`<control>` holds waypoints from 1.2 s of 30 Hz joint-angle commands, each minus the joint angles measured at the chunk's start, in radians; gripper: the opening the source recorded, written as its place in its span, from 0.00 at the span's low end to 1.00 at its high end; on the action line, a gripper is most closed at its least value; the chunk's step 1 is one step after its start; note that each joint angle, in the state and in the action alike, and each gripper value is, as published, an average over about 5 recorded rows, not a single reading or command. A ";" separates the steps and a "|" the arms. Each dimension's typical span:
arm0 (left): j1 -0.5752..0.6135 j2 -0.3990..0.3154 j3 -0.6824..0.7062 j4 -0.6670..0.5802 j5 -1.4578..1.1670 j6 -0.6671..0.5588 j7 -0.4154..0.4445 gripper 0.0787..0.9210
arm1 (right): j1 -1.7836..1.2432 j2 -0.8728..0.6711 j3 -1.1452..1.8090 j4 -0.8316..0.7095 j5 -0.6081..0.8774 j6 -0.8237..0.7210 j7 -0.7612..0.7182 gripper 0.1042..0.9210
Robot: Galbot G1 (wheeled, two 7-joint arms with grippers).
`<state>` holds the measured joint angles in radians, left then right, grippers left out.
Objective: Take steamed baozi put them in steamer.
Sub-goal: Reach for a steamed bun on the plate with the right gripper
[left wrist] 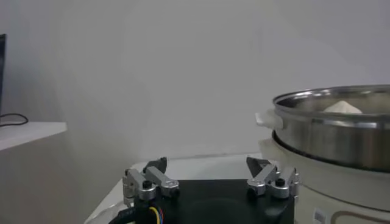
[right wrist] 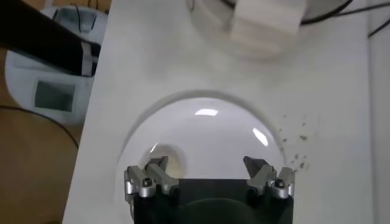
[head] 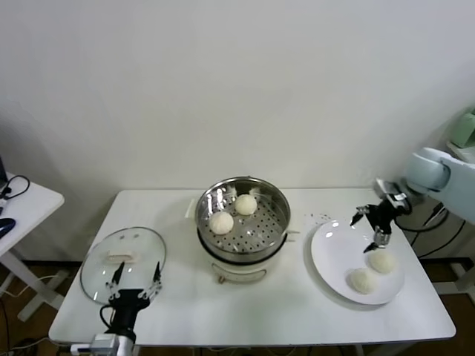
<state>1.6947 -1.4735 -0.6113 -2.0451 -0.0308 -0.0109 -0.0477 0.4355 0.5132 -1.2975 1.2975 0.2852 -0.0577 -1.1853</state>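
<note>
Head view shows the right hand (head: 373, 226) hanging over the far edge of the white plate (head: 334, 256), its fingers spread apart and holding nothing. Right wrist view looks straight down between those parted fingers (right wrist: 151, 181) onto the plate (right wrist: 207, 140), with one bun (right wrist: 167, 165) partly hidden beside a fingertip. Two steamed baozi lie on the plate's near right part, one (head: 383, 261) just below the hand, the other (head: 363, 280) touching it or just beside it, nearer the tabletop's (head: 245, 311) front edge.

Left of the plate stands the steamer (head: 276, 204), a shiny steel pot on a cream base, in the middle of the tabletop. Two more baozi sit on its perforated tray, one (head: 246, 204) toward the far side and one (head: 221, 222) nearer and to the left.

At the near left corner the left hand (head: 135, 288) is raised with its fingers apart and empty, just in front of the glass lid (head: 122, 263), which lies flat on the tabletop.
</note>
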 commanded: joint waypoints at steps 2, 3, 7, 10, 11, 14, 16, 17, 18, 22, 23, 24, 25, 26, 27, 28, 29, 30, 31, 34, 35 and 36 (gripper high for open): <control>0.009 -0.007 -0.002 0.001 0.014 -0.001 -0.001 0.88 | -0.238 -0.064 0.132 -0.005 -0.148 0.029 0.003 0.88; 0.009 -0.007 -0.002 0.001 0.015 -0.001 -0.001 0.88 | -0.252 -0.060 0.140 -0.008 -0.151 0.029 0.005 0.88; 0.010 -0.008 -0.003 0.003 0.017 0.000 -0.001 0.88 | -0.278 -0.049 0.143 -0.011 -0.149 0.030 0.010 0.88; 0.012 -0.010 -0.002 0.005 0.018 0.000 -0.001 0.88 | -0.291 -0.041 0.147 -0.016 -0.140 0.029 0.020 0.88; 0.013 -0.011 -0.001 0.006 0.019 -0.001 -0.001 0.88 | -0.297 -0.038 0.150 -0.018 -0.135 0.029 0.028 0.88; 0.017 -0.015 0.001 0.005 0.020 -0.002 0.000 0.88 | -0.314 -0.030 0.160 -0.025 -0.120 0.028 0.050 0.88; 0.021 -0.017 0.002 0.003 0.019 -0.002 0.000 0.88 | -0.322 -0.024 0.165 -0.030 -0.119 0.029 0.058 0.88; 0.022 -0.018 0.002 0.002 0.019 -0.002 0.000 0.88 | -0.326 -0.021 0.168 -0.033 -0.120 0.029 0.061 0.88; 0.022 -0.019 0.002 0.002 0.018 -0.002 0.000 0.88 | -0.329 -0.017 0.170 -0.037 -0.123 0.030 0.062 0.88; 0.024 -0.020 0.002 0.005 0.018 -0.004 0.000 0.88 | -0.342 0.000 0.181 -0.059 -0.138 0.037 0.069 0.88; 0.024 -0.020 0.001 0.006 0.018 -0.004 0.000 0.88 | -0.343 0.003 0.182 -0.063 -0.143 0.039 0.070 0.88; 0.025 -0.021 0.001 0.006 0.017 -0.005 0.000 0.88 | -0.344 0.006 0.182 -0.066 -0.146 0.041 0.072 0.88; 0.025 -0.021 0.001 0.007 0.016 -0.005 0.001 0.88 | -0.345 0.009 0.183 -0.068 -0.149 0.042 0.074 0.88; 0.026 -0.021 0.002 0.007 0.014 -0.005 0.001 0.88 | -0.347 0.011 0.184 -0.069 -0.149 0.042 0.077 0.88; 0.028 -0.021 0.002 0.007 0.011 -0.005 0.002 0.88 | -0.348 0.014 0.185 -0.071 -0.149 0.042 0.079 0.88; 0.029 -0.021 0.003 0.006 0.009 -0.004 0.002 0.88 | -0.350 0.016 0.186 -0.072 -0.149 0.042 0.081 0.88; 0.030 -0.021 0.004 0.006 0.007 -0.004 0.003 0.88 | -0.351 0.018 0.187 -0.073 -0.149 0.041 0.082 0.88; 0.030 -0.022 0.005 0.005 0.006 -0.004 0.003 0.88 | -0.352 0.020 0.187 -0.074 -0.150 0.041 0.083 0.88; 0.030 -0.023 0.006 0.005 0.006 -0.004 0.003 0.88 | -0.352 0.021 0.188 -0.075 -0.151 0.041 0.083 0.88; 0.028 -0.024 0.006 0.006 0.006 -0.004 0.002 0.88 | -0.354 0.025 0.189 -0.076 -0.154 0.037 0.081 0.88; 0.027 -0.024 0.006 0.006 0.006 -0.004 0.002 0.88 | -0.354 0.026 0.189 -0.077 -0.156 0.036 0.079 0.88; 0.027 -0.024 0.006 0.007 0.006 -0.004 0.002 0.88 | -0.354 0.027 0.189 -0.078 -0.157 0.035 0.078 0.88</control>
<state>1.7215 -1.4969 -0.6059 -2.0380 -0.0208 -0.0152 -0.0453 0.0982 0.5363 -1.1183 1.2262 0.1357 -0.0230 -1.1118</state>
